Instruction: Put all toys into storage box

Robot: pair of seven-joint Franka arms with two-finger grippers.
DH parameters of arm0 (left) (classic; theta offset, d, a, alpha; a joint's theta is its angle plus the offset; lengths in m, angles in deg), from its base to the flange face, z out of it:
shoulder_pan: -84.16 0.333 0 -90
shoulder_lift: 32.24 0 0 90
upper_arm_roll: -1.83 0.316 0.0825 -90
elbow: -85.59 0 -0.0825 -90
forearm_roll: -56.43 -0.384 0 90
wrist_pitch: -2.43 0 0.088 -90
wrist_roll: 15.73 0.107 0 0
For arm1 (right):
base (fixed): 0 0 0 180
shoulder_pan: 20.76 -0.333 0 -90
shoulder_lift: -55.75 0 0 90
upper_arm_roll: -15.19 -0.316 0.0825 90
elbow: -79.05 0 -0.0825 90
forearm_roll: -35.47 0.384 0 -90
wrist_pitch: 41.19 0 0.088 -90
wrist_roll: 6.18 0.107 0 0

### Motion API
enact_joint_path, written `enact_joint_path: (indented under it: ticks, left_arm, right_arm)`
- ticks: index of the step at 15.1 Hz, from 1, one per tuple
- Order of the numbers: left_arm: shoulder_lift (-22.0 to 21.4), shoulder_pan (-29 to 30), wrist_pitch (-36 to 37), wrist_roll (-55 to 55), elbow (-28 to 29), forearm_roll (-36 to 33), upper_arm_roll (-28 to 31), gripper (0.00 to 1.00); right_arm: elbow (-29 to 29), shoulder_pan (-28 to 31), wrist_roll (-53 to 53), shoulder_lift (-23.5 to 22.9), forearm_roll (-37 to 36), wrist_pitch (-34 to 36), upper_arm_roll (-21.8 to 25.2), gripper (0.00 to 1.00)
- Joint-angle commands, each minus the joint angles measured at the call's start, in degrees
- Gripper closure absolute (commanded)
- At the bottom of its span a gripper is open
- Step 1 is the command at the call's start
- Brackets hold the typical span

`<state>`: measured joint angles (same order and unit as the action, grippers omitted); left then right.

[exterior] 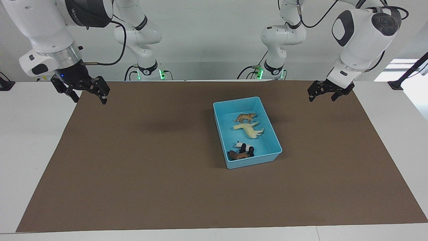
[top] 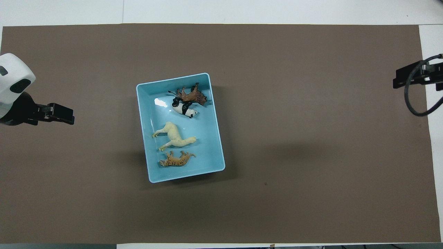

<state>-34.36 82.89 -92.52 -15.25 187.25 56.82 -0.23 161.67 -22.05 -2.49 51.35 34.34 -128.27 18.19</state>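
The light-blue storage box (exterior: 254, 159) (top: 142, 131) stands near the middle of the brown mat, slightly toward the left arm's end. All the toys lie inside it. The orange tiger (exterior: 245, 117) (top: 176, 159) is nearest the robots, then the cream horse (exterior: 249, 130) (top: 173, 136). The panda (exterior: 245, 146) (top: 183, 109) and the dark brown animal (exterior: 238, 155) (top: 188, 95) touch each other at the end farthest from the robots. My left gripper (exterior: 322, 99) (top: 62, 114) is open and empty, raised over the mat's edge. My right gripper (exterior: 90, 100) (top: 401, 79) is open and empty over the mat's other end.
The brown mat (exterior: 150, 167) covers most of the white table (exterior: 33, 150). Both arms are at the sides, well away from the box. A black cable loops beside the right gripper.
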Motion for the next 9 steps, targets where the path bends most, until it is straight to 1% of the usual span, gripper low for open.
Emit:
enact_joint_path:
  ticks: [1,3,9]
  left_arm:
    - [-0.5,-0.6,-0.8,0.2,0.5,0.5,0.6,0.00]
    - [-0.6,-0.5,-0.5,0.2,0.5,0.5,0.7,0.00]
    - [-1.2,0.2,-0.1,0.2,0.6,0.5,0.7,0.00]
  right_arm:
    - [9.2,1.7,-1.6,6.9,0.7,1.5,-0.8,0.00]
    - [11.5,2.8,-4.6,8.5,0.6,1.6,-0.8,0.00]
    - [11.3,3.9,-5.5,8.4,0.3,0.2,-0.7,0.00]
